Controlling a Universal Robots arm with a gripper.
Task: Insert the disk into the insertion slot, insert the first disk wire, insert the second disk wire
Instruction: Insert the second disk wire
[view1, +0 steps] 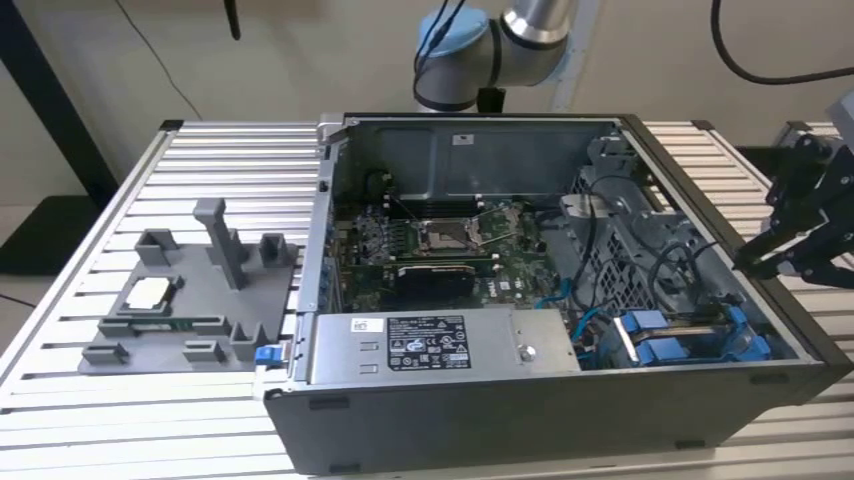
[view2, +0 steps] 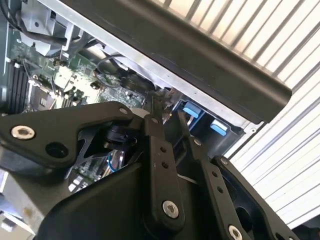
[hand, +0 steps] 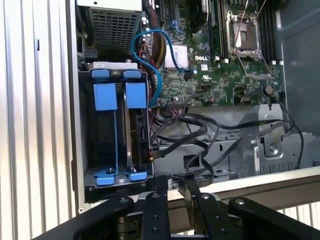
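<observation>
The open computer case (view1: 561, 420) lies on a slatted table. Its drive bay holds two bright blue carrier frames side by side (hand: 115, 95) (view1: 681, 345). The frame nearer the motherboard has a dark body along it, the disk (hand: 139, 132), seated in its slot. A thin blue wire (hand: 150, 60) and a bundle of black wires (hand: 185, 132) run beside the bay; I cannot tell whether their ends are plugged into the disk. My gripper (view1: 750, 260) (hand: 175, 182) (view2: 167, 117) hovers just outside the case wall at the exterior view's right, partly open, with nothing between its fingers.
The motherboard (hand: 235, 55) fills the case's middle. A grey power-supply box with a white sticker (view1: 427, 345) sits at the near side. A grey fixture with small parts (view1: 187, 300) stands on the table at the exterior view's left. The case's rim (hand: 250, 185) lies right below my fingers.
</observation>
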